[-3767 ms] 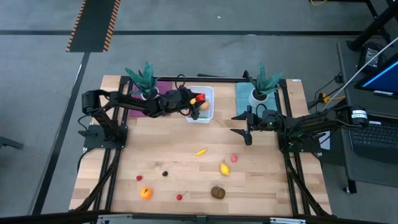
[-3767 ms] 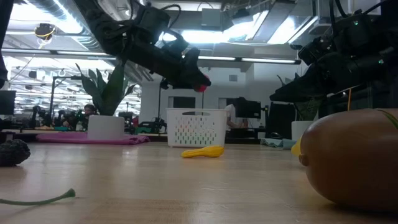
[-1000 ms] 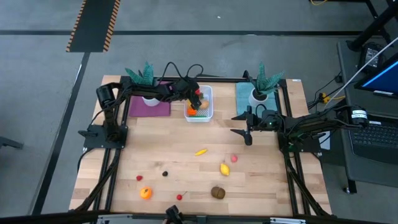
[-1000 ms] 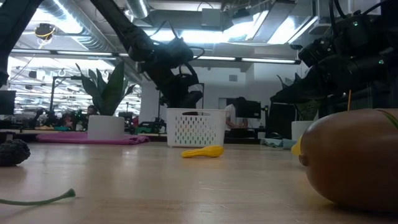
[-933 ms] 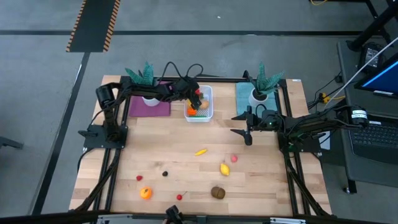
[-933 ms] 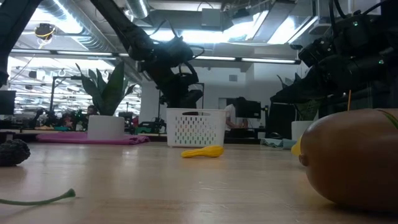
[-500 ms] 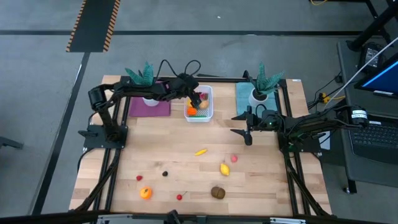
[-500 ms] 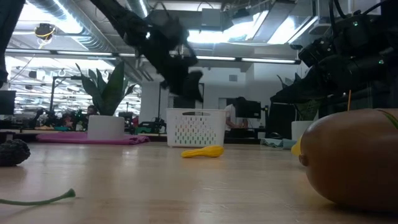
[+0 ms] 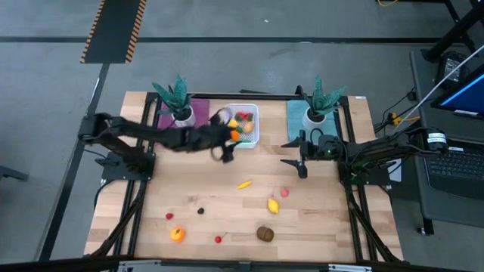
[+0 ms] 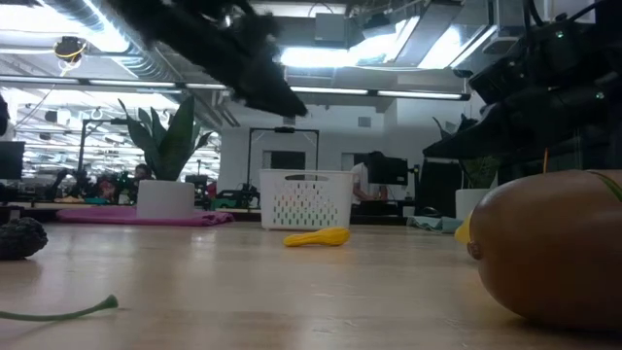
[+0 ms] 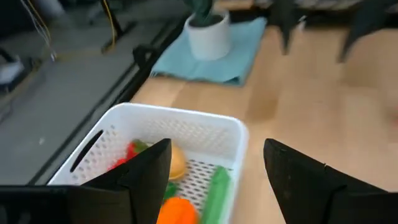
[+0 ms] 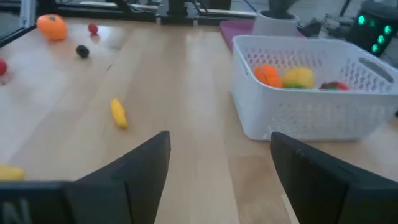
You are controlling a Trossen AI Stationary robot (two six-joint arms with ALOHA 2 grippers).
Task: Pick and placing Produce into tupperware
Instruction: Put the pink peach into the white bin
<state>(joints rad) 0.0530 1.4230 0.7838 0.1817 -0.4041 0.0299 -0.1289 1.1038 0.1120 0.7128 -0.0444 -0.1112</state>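
Observation:
The white tupperware [image 9: 250, 137] stands at the table's far middle and holds several pieces of produce, among them an orange one [image 11: 180, 211], a green one [image 11: 214, 190] and a red one [image 9: 242, 117]. My left gripper [image 9: 221, 151] hovers open just off the tub's near-left corner, nothing between its fingers [image 11: 149, 174]. More produce lies loose on the near half: a yellow banana [image 9: 243, 183], a red strawberry [image 9: 285, 193], a lemon [image 9: 273, 205], a brown piece [image 9: 265, 233] and an orange [image 9: 177, 234]. My right gripper [image 9: 295, 155] waits open to the tub's right.
Two teal spiky plants in white pots [image 9: 175, 102] [image 9: 318, 106] stand on a purple mat [image 9: 200, 106] and a teal mat [image 9: 295, 121] either side of the tub. Small red [image 9: 169, 216] [image 9: 218, 239] and dark [image 9: 201, 211] pieces lie near the front. Bare wood spans the table's middle.
My left gripper has risen from over the tupperware and swung toward the table's near edge and a little left, now clear of the tub. The right arm has kept still.

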